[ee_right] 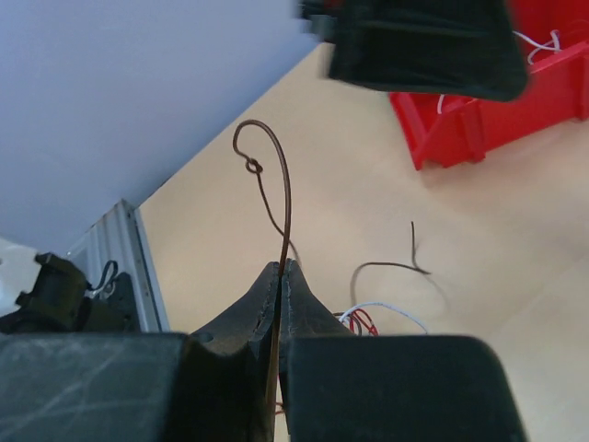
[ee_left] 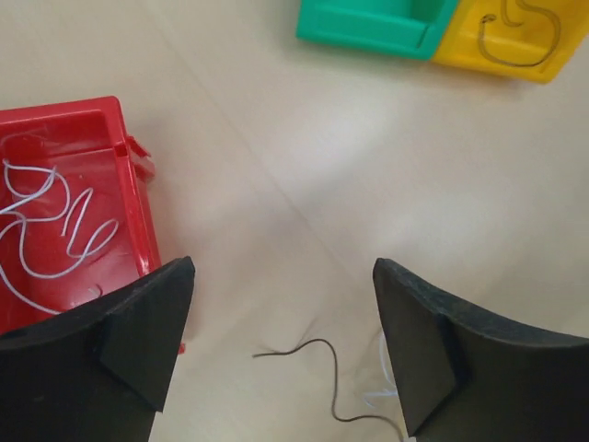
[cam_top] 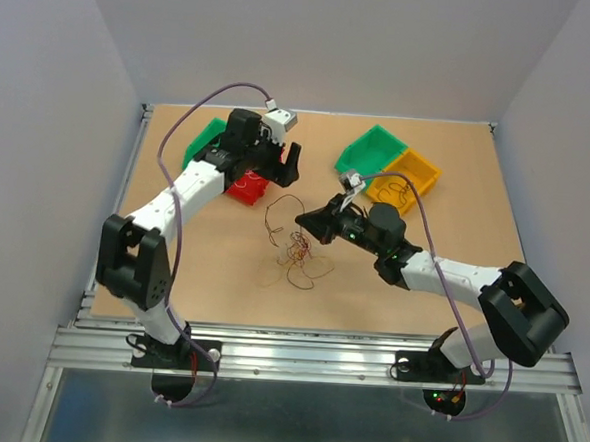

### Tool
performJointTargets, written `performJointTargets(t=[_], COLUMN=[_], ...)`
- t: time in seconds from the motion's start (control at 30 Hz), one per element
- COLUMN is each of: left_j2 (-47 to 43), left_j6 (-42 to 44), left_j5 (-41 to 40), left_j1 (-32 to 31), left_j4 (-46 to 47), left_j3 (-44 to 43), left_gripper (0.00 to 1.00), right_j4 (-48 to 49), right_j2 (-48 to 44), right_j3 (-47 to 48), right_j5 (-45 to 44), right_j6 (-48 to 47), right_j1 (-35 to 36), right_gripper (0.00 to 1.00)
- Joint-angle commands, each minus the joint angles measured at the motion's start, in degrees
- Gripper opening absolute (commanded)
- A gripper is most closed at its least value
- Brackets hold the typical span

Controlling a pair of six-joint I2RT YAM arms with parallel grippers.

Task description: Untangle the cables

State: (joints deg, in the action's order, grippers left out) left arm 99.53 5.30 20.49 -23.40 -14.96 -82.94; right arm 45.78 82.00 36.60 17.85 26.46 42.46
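Cables (cam_top: 295,253), hair-thin curly strands of brown, red and white, lie clumped on the tan tabletop (cam_top: 212,268) just before the right gripper (ee_right: 281,269). Its black jaws are clenched on one stiff brown wire (ee_right: 287,184) that rises into a hooked loop. The left gripper (ee_left: 283,269) hangs spread wide and empty beside a glossy red bin (ee_left: 138,212) holding white strands (ee_left: 55,230).
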Motion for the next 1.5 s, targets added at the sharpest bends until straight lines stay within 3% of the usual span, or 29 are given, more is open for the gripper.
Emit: performJointTargets(t=[0.0,0.23,0.33,0.4,0.53,0.73,1.13,1.33,1.47], left_j2=[-17.4,-33.7,-38.8,-41.0,-40.6,-41.3,-37.0,-34.0,-33.7], left_j6=[0.0,0.4,1.1,1.6,1.9,3.0,3.5,2.9,2.3], left_j5=[-0.5,1.5,2.0,6.9,12.5,16.4,11.5,9.0,9.0], left_j1=[-0.1,-0.2,-0.2,-0.2,-0.8,-2.6,-7.8,-8.4,-8.4], left_j4=[11.4,21.8,24.7,26.4,26.9,31.2,34.6,35.5,37.9], left_j3=[7.9,25.9,29.7,31.2,32.5,36.3,35.3,34.2,34.3], left_gripper=[0.93,0.92,0.92,0.91,0.8,0.76,0.65,0.45,0.37], right_j4=[-5.6,-8.4,-10.0,-10.4,-10.9,-12.1,-12.6,-12.5,-11.6], right_j2=[-3.0,-2.8,-2.7,-2.9,-3.8,-4.6,-4.2,-4.5,-4.7], right_j3=[5.7,9.7,11.8,12.5,14.1,16.7,18.6,18.9,18.4], right_j5=[-7.0,-8.4,-9.1,-9.4,-10.8,-10.8,-8.4,-7.2,-6.6], right_j6=[-1.3,-2.3,-2.1,-1.7,-1.0,0.2,1.5,2.1,2.7], right_j1=[0.3,0.3,0.3,0.3,0.3,0.3,0.3,0.3,0.4], right_gripper=[0.01,0.01,0.0,0.0,0.0,0.01,0.0,0.01,0.0])
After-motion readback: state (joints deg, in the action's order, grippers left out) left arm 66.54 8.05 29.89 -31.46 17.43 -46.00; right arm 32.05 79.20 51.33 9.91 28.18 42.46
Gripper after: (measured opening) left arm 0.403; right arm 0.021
